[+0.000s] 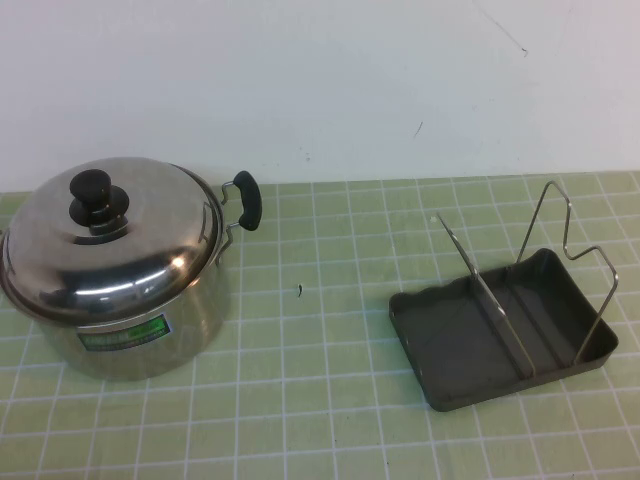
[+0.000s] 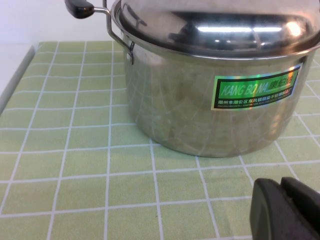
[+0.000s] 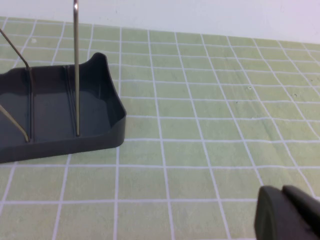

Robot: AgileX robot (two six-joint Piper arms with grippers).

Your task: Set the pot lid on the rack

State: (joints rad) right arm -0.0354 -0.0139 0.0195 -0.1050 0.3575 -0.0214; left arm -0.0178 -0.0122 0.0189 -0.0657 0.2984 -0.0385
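Sitting on the left of the green grid-patterned counter (image 1: 330, 400), the deep steel pot with black side handles and a green label (image 1: 140, 335) carries the round, domed, shiny stainless-steel pot lid (image 1: 120, 245), closed flat on its rim with the black knob (image 1: 95, 192) pointing straight up. One black pot handle (image 1: 245, 200) sticks out to the right.

Well apart on the right lies the dark grey rectangular shallow rack (image 1: 470, 345), its long axis running diagonally, from the near left toward the far right. Thin bent silver wire uprights (image 1: 555, 225) rise from it, leaning slightly. Between pot and rack the counter holds only a tiny dark speck (image 1: 300, 290).

Neither arm appears from the high camera. The left gripper (image 2: 292, 210) shows only as a dark corner in its wrist view, low over the counter just in front of the pot's label; its fingers are shut. The right gripper (image 3: 292, 215) likewise peeks in as a dark edge, near the counter beside the rack's corner (image 3: 107, 100); its fingers are shut too.
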